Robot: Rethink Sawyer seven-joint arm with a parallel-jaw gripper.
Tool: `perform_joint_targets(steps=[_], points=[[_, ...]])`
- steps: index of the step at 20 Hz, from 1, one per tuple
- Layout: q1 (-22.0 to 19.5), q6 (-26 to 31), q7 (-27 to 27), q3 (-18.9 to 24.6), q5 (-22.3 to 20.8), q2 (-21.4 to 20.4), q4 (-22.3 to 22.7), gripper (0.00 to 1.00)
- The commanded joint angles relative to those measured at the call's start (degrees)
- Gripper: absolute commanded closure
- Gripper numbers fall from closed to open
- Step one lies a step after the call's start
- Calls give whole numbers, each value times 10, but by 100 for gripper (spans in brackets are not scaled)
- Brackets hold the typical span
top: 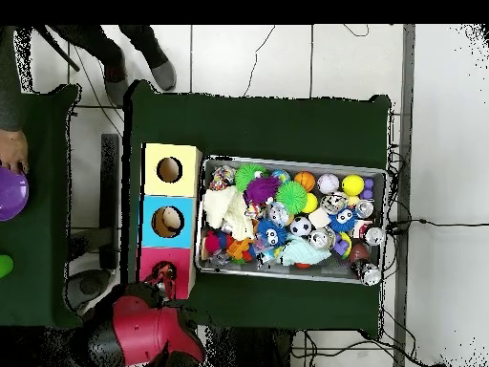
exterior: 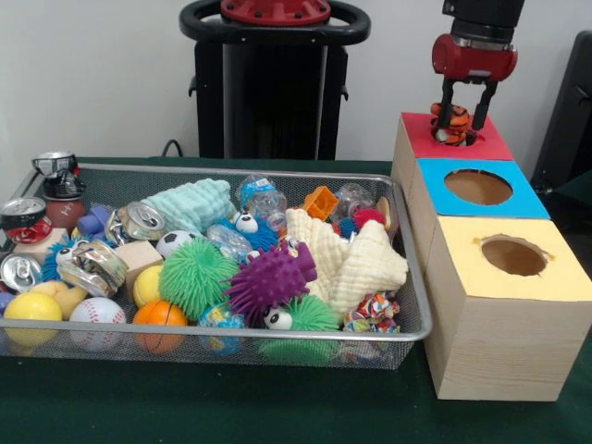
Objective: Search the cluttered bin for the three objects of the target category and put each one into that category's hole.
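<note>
While the hand (exterior: 463, 121) hangs directly over the red hole (exterior: 460, 137), its fingers let go of a small orange-and-black toy (exterior: 450, 123) right at the opening, so the step is the drop. Next move, judged: lift clear, return to the bin (exterior: 407, 277) off to one side. Blue hole (exterior: 477, 187) and yellow hole (exterior: 513, 255) lie beyond; nothing blocks the release.

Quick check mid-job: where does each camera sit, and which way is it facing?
Front view: across the table, raised, angled down at the bin and the boxes; the pincer hangs over the red-topped box from above.
Overhead view: above the table, looking straight down; the red arm shows at the bottom, a person's hand at the left.
Shared: bin, boxes, pincer at the red hole.
</note>
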Motion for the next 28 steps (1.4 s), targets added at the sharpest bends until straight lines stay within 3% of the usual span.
perform_joint_targets(steps=[1,11,16,22,28], points=[[-1,-6,131,90,25,-22,59,0],[-17,-13,127,93,22,-12,65,0],[-81,-35,105,125,5,-6,78,0],[-165,-83,83,159,-31,29,72,0],[-231,-49,48,172,-61,20,61,0]])
